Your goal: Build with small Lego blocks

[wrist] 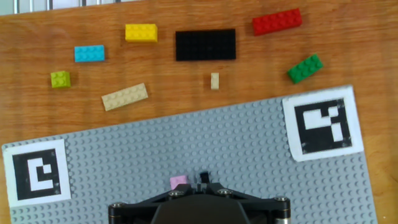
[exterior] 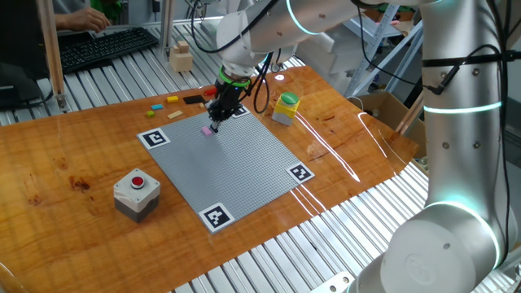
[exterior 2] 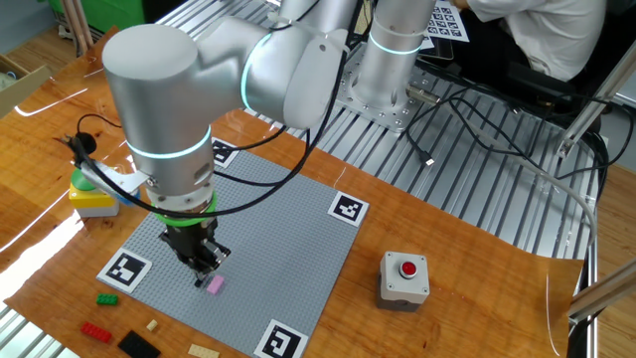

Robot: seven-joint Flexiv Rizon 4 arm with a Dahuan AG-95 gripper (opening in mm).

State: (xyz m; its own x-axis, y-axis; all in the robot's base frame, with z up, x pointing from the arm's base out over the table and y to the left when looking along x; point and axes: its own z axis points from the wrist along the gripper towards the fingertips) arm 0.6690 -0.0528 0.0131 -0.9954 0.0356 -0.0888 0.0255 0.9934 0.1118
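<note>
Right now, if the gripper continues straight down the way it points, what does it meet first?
Most likely the grey baseplate. The gripper is shut, points straight down, and hangs just beside the pink brick, not over it. How much gap remains below the fingertips is unclear.

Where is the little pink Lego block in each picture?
One fixed view: the pink block sits on the grey baseplate, just below-left of the hand.
The other fixed view: the pink block lies on the baseplate near the bottom, just below-right of the hand.
Hand view: the pink block is at the bottom middle, just left of the fingertips.
Shared landmark: the grey baseplate with its black-and-white corner markers.
</note>
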